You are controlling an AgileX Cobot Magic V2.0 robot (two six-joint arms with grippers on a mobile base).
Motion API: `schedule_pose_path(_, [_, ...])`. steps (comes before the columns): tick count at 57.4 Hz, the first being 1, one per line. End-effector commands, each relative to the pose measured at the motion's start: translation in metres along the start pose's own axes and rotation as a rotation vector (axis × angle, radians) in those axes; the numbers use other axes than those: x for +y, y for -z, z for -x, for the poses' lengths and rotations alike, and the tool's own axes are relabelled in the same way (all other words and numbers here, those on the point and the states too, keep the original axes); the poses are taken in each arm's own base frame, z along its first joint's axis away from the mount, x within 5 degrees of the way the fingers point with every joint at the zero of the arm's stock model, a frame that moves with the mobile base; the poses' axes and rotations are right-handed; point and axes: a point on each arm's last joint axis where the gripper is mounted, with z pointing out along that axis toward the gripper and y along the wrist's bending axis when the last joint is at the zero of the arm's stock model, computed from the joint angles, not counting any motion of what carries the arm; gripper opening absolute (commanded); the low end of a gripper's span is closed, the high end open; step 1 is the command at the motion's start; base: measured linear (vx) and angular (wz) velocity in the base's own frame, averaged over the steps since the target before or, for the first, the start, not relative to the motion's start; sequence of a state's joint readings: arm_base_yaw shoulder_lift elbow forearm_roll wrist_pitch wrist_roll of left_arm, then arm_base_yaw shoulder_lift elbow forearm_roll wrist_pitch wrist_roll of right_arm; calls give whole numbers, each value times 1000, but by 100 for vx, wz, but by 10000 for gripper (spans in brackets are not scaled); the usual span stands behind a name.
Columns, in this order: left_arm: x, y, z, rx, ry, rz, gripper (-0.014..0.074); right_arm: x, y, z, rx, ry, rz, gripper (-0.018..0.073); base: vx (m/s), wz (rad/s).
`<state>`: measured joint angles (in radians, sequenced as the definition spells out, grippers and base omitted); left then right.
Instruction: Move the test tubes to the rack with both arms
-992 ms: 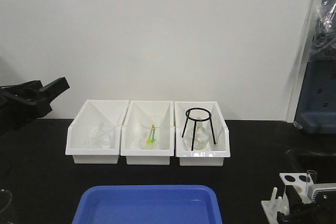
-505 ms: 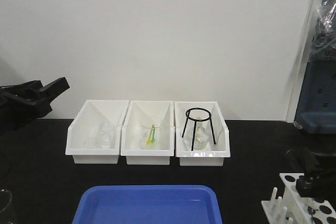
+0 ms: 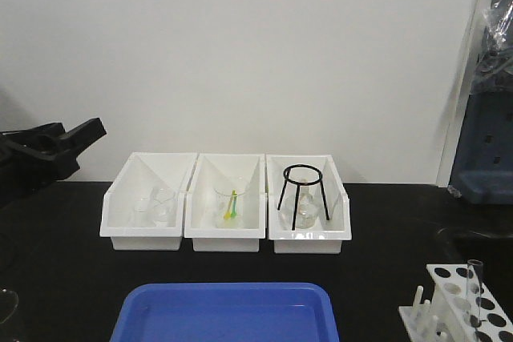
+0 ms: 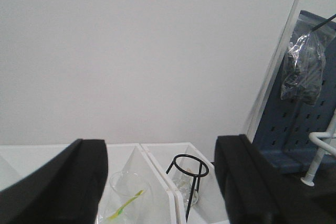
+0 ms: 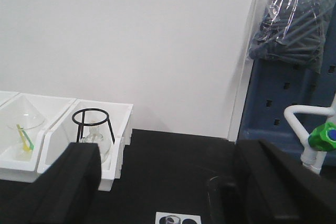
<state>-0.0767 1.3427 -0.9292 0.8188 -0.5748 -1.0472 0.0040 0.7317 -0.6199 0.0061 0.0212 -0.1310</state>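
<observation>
The white rack (image 3: 449, 303) stands at the table's front right corner, pegs toward the left. One clear test tube (image 3: 474, 284) stands upright in one of its holes. The right wrist view catches the rack's top plate (image 5: 159, 216) and the tube's rim (image 5: 171, 219) at its bottom edge, below my right gripper (image 5: 168, 153), which is open and empty. That gripper is outside the front view. My left gripper (image 3: 80, 134) hovers at the far left, above the table. In its wrist view the left gripper (image 4: 160, 150) is open with nothing between the fingers.
Three white bins (image 3: 225, 234) line the back of the table: beakers in the left and middle ones, a black tripod stand (image 3: 303, 194) over a flask in the right one. A blue tray (image 3: 224, 314) lies front centre. A clear glass rim (image 5: 211, 189) shows left of the tray.
My right gripper, down at the rack a second ago, has let go of the tube, lifted and left the front view. The tube now stands alone in the rack. The left arm stayed still.
</observation>
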Motion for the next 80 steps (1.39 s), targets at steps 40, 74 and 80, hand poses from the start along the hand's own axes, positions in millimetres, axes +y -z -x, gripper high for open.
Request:
schedule_pose_path(40, [-3, 4, 15, -46, -3, 19, 521, -3, 9, 20, -110, 18, -19, 560, 0, 0])
schedule_pose_path(74, [-29, 185, -44, -4, -161, 406, 94, -3, 9, 20, -111, 17, -19, 560, 0, 0])
schedule_pose_path(80, [-33, 207, -60, 50, -250, 427, 26, -3, 9, 20, -111, 17, -19, 560, 0, 0])
